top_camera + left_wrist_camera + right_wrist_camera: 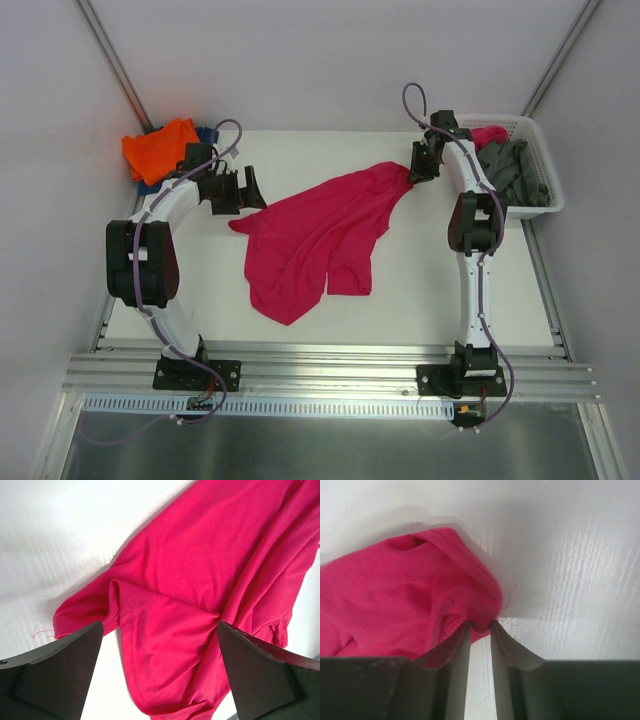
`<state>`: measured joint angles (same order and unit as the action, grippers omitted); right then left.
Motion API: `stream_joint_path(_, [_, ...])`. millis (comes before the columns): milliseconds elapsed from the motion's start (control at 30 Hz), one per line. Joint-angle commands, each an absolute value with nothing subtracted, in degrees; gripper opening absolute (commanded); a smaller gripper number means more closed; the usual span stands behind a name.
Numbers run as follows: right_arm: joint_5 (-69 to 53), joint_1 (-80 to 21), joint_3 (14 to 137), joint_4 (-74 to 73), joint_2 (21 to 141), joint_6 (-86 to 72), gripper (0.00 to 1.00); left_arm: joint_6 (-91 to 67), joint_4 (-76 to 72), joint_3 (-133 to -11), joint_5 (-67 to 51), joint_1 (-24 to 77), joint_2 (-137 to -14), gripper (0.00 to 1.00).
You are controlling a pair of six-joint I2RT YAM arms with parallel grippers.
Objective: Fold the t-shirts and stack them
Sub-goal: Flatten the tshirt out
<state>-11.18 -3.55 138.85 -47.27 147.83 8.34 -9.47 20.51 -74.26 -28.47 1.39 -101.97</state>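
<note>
On the table (pixel 420 290), magenta t-shirt (pixel 320 235) lies spread and rumpled, right end effector (pixel 480 626) pinching its far right corner
Left end effector (pixel 252 188) spread wide, unladen, just over the shirt's left edge; orange t-shirt (pixel 160 148) over a dark blue one (pixel 207 133) at far left corner; grey t-shirt (pixel 515 172) heaped in white basket (pixel 500 119) at far right

A white plastic lattice basket (pixel 547 168) sits at the far right corner of the white counter (pixel 400 295). Ridged aluminium rails (pixel 330 366) run from left to right along the counter's near edge.
</note>
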Motion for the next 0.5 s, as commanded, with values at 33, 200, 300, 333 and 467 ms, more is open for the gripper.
stream_joint_path(33, [-11.16, -3.16, 139.66, -48.16, 146.25, 7.21, 0.17, -8.62, 21.62, -73.83, -28.13, 1.05, -97.56, 0.99])
stream_joint_path(200, [-9.41, -3.69, 139.22, -48.16, 145.81, 7.73, 0.01, -7.74, 21.80, -72.25, -26.28, 0.35, -97.38, 0.99])
stream_joint_path(300, [-9.23, -3.87, 139.22, -48.16, 145.64, 8.00, 0.00, -6.86, 21.80, -71.55, -26.80, -0.95, -99.57, 0.99])
stream_joint_path(333, [-9.32, -3.95, 139.22, -48.16, 145.63, 8.09, 0.00, -6.77, 21.80, -71.37, -27.33, -1.14, -100.02, 0.99])
stream_joint_path(467, [-9.32, -4.04, 139.13, -48.16, 145.55, 8.35, 0.00, -6.24, 21.71, -71.63, -26.90, -1.32, -102.21, 0.99])
